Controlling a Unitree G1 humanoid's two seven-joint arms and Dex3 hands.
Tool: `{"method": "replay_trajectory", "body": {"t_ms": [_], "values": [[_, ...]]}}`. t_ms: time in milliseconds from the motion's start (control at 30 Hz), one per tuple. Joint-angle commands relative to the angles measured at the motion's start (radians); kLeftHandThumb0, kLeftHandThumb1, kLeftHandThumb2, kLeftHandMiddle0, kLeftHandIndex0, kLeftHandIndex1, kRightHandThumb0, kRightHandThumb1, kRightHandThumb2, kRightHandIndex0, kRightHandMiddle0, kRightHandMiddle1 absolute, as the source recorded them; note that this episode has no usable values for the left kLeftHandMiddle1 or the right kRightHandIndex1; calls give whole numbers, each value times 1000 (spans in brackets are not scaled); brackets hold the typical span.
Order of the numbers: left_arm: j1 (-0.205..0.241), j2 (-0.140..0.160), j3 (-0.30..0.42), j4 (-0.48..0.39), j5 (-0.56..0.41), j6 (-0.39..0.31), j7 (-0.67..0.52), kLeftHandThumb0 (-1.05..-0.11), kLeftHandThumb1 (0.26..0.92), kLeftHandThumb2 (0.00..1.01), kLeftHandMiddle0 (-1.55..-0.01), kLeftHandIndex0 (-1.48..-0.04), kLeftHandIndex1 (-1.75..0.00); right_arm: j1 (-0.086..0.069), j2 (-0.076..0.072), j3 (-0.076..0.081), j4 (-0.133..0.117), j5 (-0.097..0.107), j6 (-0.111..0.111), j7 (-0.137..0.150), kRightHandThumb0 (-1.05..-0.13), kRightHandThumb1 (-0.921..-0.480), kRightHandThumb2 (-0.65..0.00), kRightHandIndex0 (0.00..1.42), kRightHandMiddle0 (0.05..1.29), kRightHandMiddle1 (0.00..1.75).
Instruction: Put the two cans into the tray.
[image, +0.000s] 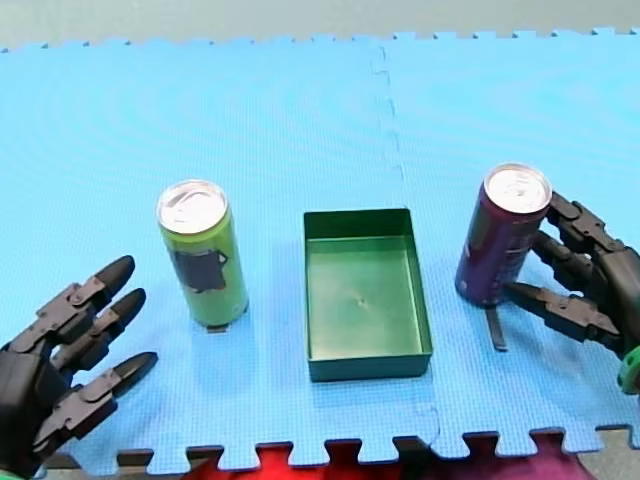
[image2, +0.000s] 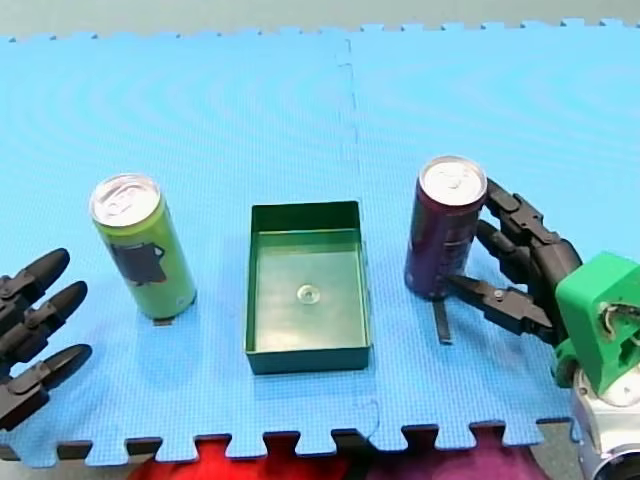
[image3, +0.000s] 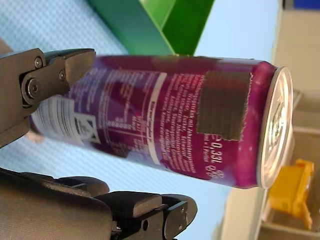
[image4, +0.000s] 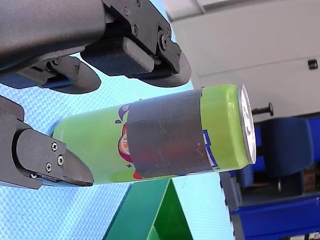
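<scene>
1. The left hand (image: 70, 350), empty and uncurled, sits at the near left edge of the blue interlocking foam-mat surface (image: 300, 110).
2. A green aluminium can (image: 203, 255) stands upright near it, apart.
3. A dark green rectangular tray (image: 368, 366) lies mid-mat, with open mat behind it.
4. A purple aluminium can (image: 503, 245) stands right of the tray, with the right hand (image: 585, 278) open around it.

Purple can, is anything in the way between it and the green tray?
No, nothing visible. Only bare blue mat lies between the purple can and the green tray. The right hand is on the can's other side, away from the tray. The left hand is near the green can.
</scene>
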Motion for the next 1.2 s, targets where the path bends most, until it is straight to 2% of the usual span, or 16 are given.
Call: {"method": "replay_trajectory", "body": {"t_ms": [0, 67, 200, 433, 600, 733, 933, 1167], "values": [[-18, 4, 9, 22, -16, -14, -8, -1048, 921, 99, -486, -492, -4, -18, 7, -63, -39, 106, 89, 129, -1048, -858, -17, 271, 242, 6], [-20, 4, 12, 28, -18, -14, -9, -1048, 921, 106, -487, -493, -4, -17, 5, -60, -45, 104, 90, 131, -1048, -856, -14, 270, 243, 6], [-23, 9, 14, 40, -20, -24, -19, -1048, 921, 121, -483, -490, -2, -13, 6, -63, -57, 105, 96, 134, -1048, -856, -12, 270, 245, 6], [-29, 15, 9, 51, -3, -39, -14, -1048, 921, 145, -472, -482, 0, -11, 4, -55, -64, 80, 74, 109, -1048, -867, -13, 272, 251, 8], [-25, 16, 5, 35, 1, -26, -11, -1048, 921, 161, -464, -474, 0, -14, 0, -53, -59, 71, 71, 111, -1048, -877, -15, 271, 252, 7], [-15, 12, 3, 14, 2, -8, 2, -1048, 921, 171, -463, -476, -1, -21, 1, -55, -49, 68, 71, 111, -1048, -882, -15, 269, 250, 5], [-5, 11, -1, -15, 8, 16, 20, -1048, 921, 181, -465, -482, -4, -47, 1, -59, -26, 64, 72, 102, -1048, -889, -14, 268, 249, 4], [-4, 16, -4, -22, 13, 23, 23, -1048, 921, 193, -466, -479, -1, -63, 1, -53, -17, 51, 64, 102, -1048, -898, -14, 261, 241, 0]]}}
